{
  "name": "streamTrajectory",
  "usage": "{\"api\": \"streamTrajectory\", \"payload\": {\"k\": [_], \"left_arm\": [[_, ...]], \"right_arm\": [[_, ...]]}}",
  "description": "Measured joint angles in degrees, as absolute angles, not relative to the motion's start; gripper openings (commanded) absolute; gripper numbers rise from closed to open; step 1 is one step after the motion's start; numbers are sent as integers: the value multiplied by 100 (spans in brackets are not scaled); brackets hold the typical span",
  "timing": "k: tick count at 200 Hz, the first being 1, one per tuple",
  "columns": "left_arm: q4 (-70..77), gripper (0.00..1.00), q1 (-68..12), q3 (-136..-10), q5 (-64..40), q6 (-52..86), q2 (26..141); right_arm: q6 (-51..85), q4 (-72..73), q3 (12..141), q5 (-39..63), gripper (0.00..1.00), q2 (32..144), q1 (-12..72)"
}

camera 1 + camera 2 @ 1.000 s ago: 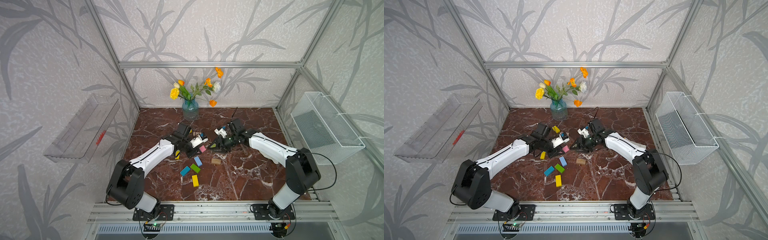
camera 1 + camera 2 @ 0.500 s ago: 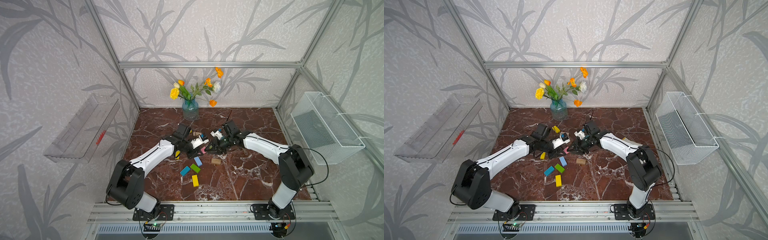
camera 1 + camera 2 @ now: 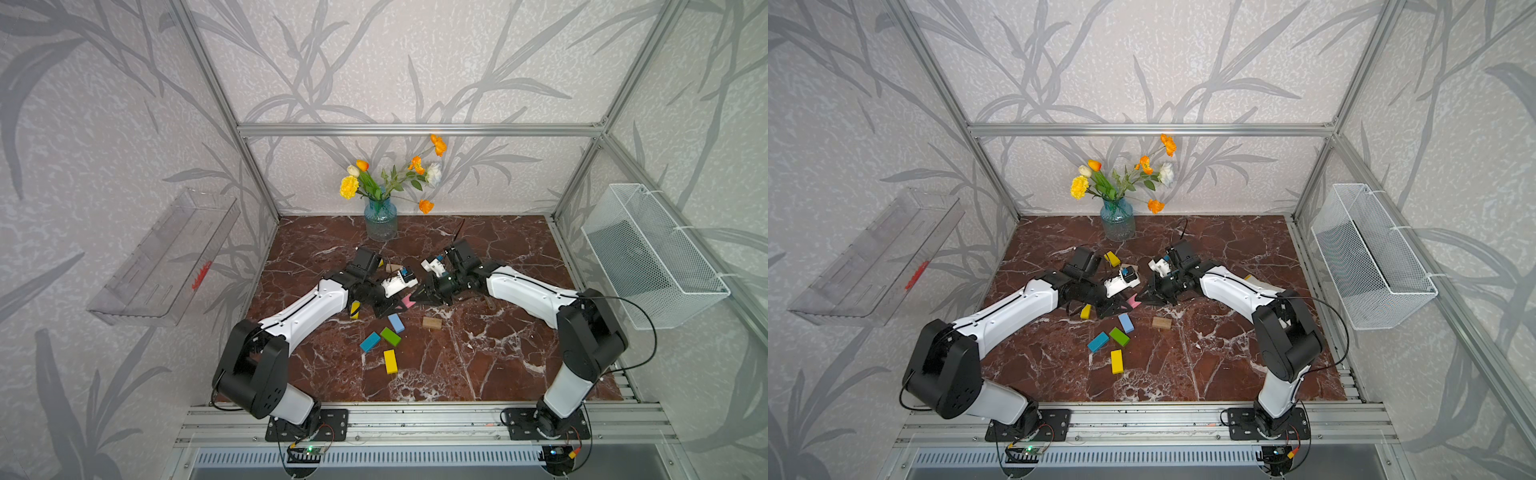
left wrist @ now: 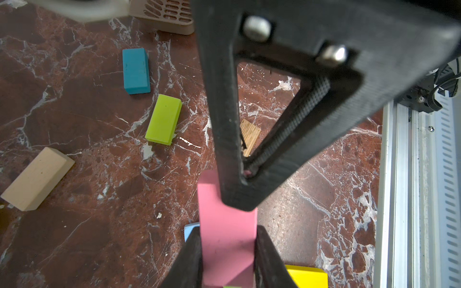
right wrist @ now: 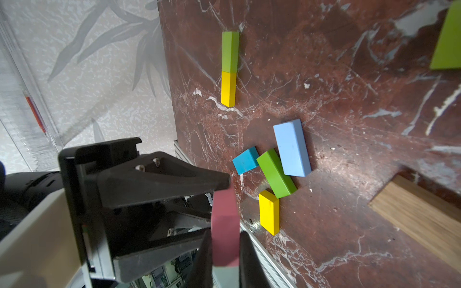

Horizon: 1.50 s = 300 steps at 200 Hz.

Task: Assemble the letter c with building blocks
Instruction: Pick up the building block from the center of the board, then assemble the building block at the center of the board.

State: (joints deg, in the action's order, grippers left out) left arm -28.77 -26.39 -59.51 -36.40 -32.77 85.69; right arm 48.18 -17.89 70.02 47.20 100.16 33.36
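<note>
right gripper [image 3: 417, 296]: closed narrow on one end of the pink block [image 3: 409, 300].
left gripper [image 3: 397, 306]: jaws flank the same block's long edges; whether they press, I cannot tell.
pink block: held above the table [image 3: 519, 332], near its centre.
lying nearby: light blue block [image 3: 396, 323], green block [image 3: 390, 336], teal block [image 3: 369, 342] and yellow block [image 3: 390, 361] at 7 o'clock of it; tan block [image 3: 432, 323] at 5.
vase [image 3: 380, 222]: 12 o'clock.

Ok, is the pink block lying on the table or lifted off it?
Lifted. Left end effector and right end effector each flank one end of the pink block; a light blue block shows beneath it.
</note>
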Motion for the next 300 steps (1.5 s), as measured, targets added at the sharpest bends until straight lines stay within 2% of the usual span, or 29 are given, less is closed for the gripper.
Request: {"api": "streamTrajectory", "payload": {"k": [15,34,54,103,130,164,235,300], "left_arm": [[-2847,60,-2646,-5944,-3601,-3175,8549],[-2720,63,-2563,-5861,-3548,-2818,8427],[-2585,62,-2257,-5732,-3485,-2165,8125],[-2373,61,-788,-5677,-3544,-314,7533],[-2545,55,-357,-5673,-3369,390,7509],[-3170,52,62,-5725,-2770,878,7616],[-4016,52,237,-5922,-1933,1055,8093],[-4091,53,259,-5922,-1761,1013,8221]], "right_arm": [[4821,-1704,7002,4720,10,10022,3341],[4825,-1553,6984,4681,10,10022,3343],[4886,-1142,6845,4534,11,10022,3345],[5452,434,6420,3767,14,10370,3535],[5765,1269,6434,3315,15,10796,3767],[6208,2029,6639,2740,14,11426,4010],[6639,2401,7452,1678,16,12099,4410],[6652,2366,8073,1372,15,12610,4613]]}}
